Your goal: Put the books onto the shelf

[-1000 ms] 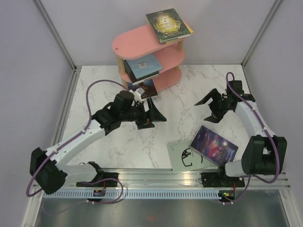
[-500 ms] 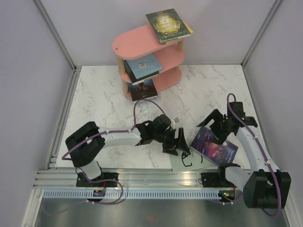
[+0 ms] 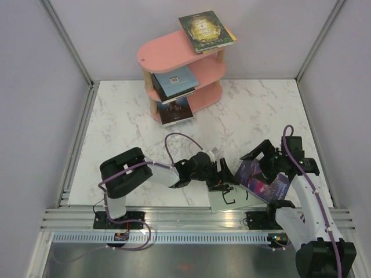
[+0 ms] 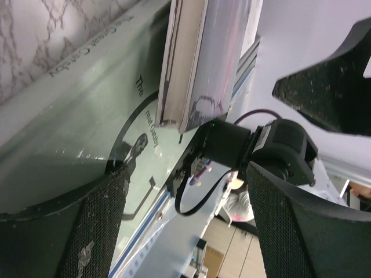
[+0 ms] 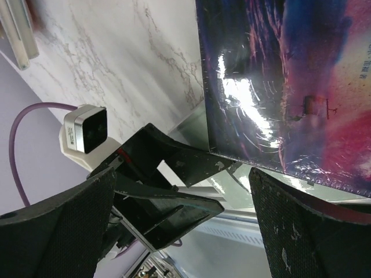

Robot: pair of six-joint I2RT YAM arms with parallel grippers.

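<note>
- Pink oval boards on light wooden posts make up the shelf (image 3: pixel 159 53), seen at the upper centre of the overhead view. A dark green-gold book (image 3: pixel 206 30) is laid on its top board, a blue book (image 3: pixel 175 80) on the middle tier and a dark-covered book (image 3: pixel 175 110) on the lowest.
- Two books are found unshelved on the marble table (image 3: pixel 127 121), at the lower right of the overhead view, near the front rail. A pale grey-green book (image 3: pixel 219 201) lies flat, and the left edge of a purple galaxy book (image 3: pixel 264 180) is rested on top of it.
- This overlap is judged to be why both arms are positioned low at one spot. The upper book would need to be lifted or shifted before the lower one can be taken cleanly.
- The left gripper (image 3: pixel 225 178) is held over the grey-green cover, jaws spread wide with nothing between them. In its wrist view one finger (image 4: pixel 95 231) appears to be at or just above the cover, but contact cannot be confirmed.
- The right gripper (image 3: pixel 264 162) is poised above the purple cover. Its jaws are spread to their fullest, nothing is gripped and no contact is seen.
- The two grippers are close together, so a collision risk is noted.
</note>
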